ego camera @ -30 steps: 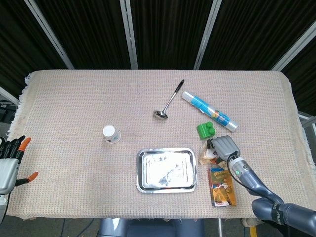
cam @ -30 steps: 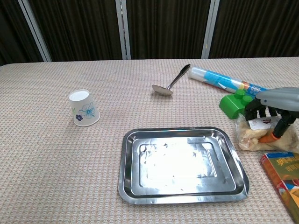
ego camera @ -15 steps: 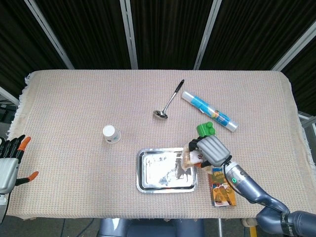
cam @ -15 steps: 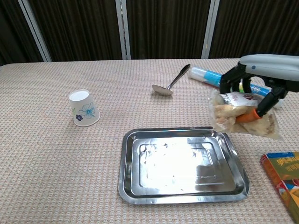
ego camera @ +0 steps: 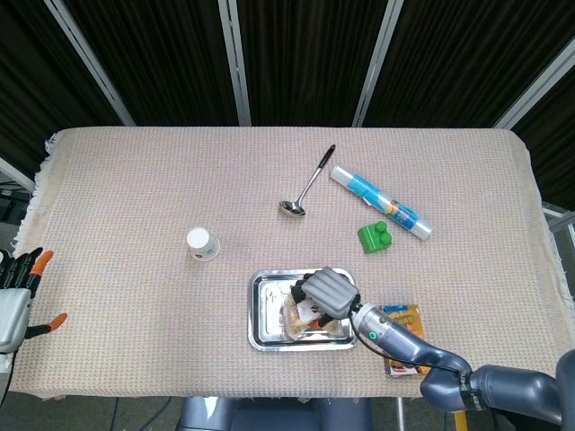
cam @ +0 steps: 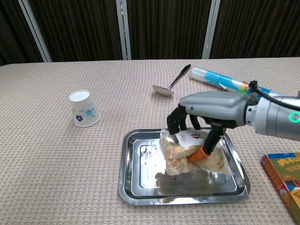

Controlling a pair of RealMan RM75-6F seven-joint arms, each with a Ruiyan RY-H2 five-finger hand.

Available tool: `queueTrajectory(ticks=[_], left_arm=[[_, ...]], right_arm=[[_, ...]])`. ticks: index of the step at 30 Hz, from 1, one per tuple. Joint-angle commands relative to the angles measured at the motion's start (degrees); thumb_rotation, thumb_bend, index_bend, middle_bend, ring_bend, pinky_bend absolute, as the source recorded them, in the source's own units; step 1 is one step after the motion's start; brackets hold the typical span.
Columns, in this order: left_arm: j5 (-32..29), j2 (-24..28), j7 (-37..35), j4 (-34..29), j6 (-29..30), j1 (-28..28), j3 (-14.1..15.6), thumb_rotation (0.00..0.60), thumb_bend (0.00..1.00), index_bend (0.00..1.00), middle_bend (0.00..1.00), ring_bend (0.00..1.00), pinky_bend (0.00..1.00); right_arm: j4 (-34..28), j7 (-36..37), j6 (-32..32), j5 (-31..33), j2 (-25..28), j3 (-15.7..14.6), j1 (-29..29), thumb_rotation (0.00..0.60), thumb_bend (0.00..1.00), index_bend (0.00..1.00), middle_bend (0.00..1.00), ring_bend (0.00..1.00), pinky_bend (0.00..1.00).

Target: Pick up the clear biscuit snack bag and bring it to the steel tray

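"Where is the clear biscuit snack bag (cam: 193, 156) now?"

"It is over the steel tray (cam: 136, 187), right in the middle part. A moment ago it was up in the air by the tray's right edge. A bit before that it lay on the table (ego camera: 135, 197) beside the green block (ego camera: 374, 237)."

"Who holds it?"

"The right hand (cam: 206, 110). Its fingers (cam: 209, 140) are wrapped around the top of the bag, and the orange thumb tip presses on its side. The arm has swung to the left and come down low."

"Does the bag touch the tray?"

"The bottom of the bag looks like it rests on the tray floor, or is just above it. I cannot tell for sure."

"So is the job done?"

"Almost, I think. The bag has reached the tray. The hand only needs to let go and lift away."

"What about the left hand (ego camera: 16, 296)?"

"It sits at the far left edge in the head view, away from everything. Its fingers stand apart and hold nothing. It has not moved."

"Did anything else move?"

"No. The paper cup (cam: 84, 108), the spoon (cam: 172, 83), the blue tube (ego camera: 381, 201) and the orange box (cam: 286, 180) all stay where they were."
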Motion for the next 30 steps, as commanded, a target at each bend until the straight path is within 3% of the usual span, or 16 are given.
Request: queueTrajectory(ticks=[1,4,6,11,12,14,17,20,30], left_arm=[[-0.45,-0.09,0.13,0.19,-0.10,0.15,-0.02,0.600,0.05,0.01,0.00,0.00,0.00],[-0.39,-0.05,0.15,0.22,-0.14,0.14,0.02,0.600,0.05,0.01,0.00,0.00,0.00],[-0.36,-0.04,0.08,0.20,-0.16,0.11,-0.02,0.600,0.05,0.01,0.00,0.00,0.00],[-0.37,-0.19,0.02,0.13,-0.26,-0.04,-0.18,0.600,0.05,0.01,0.00,0.00,0.00],[-0.14,-0.23,-0.11,0.14,-0.12,-0.10,-0.25,0.600,0.05,0.01,0.00,0.00,0.00],[-0.05,-0.31,-0.27,0.25,0.07,-0.06,-0.30,0.600,0.05,0.01,0.00,0.00,0.00],[0.15,-0.57,-0.32,0.38,0.55,0.05,-0.38,0.600,0.05,0.01,0.00,0.00,0.00],[0.69,-1.05,-0.57,0.35,1.43,0.20,-0.54,0.600,0.05,0.02,0.00,0.00,0.00],[2.65,-1.50,-0.55,0.43,4.30,0.85,-0.68,0.600,0.05,0.04,0.00,0.00,0.00]], right_arm=[[3.12,-3.47,-1.44,2.37,-2.38,-0.07,1.05,0.600,0.25,0.32,0.27,0.15,0.36],[2.66,-5.28,-1.46,4.13,-1.46,0.03,0.92,0.600,0.25,0.06,0.06,0.01,0.17],[1.57,-6.85,-0.75,4.99,-0.24,0.18,0.62,0.600,0.25,0.00,0.00,0.00,0.11],[-3.12,-9.16,5.12,4.86,4.77,-0.04,-2.41,0.600,0.25,0.01,0.00,0.00,0.11],[-4.57,-9.77,10.36,4.48,8.30,-0.10,-5.42,0.600,0.25,0.03,0.02,0.00,0.12],[-6.19,-9.81,14.58,3.47,11.10,-0.92,-8.22,0.600,0.25,0.12,0.07,0.01,0.16],[-6.19,-9.02,20.97,3.09,13.85,-1.72,-12.68,0.600,0.25,0.25,0.19,0.12,0.24],[-5.44,-6.96,26.62,2.49,15.62,-3.14,-17.33,0.600,0.25,0.25,0.24,0.17,0.26],[-3.60,-7.29,38.97,-0.44,17.13,-5.82,-26.79,0.600,0.25,0.20,0.18,0.09,0.26]])
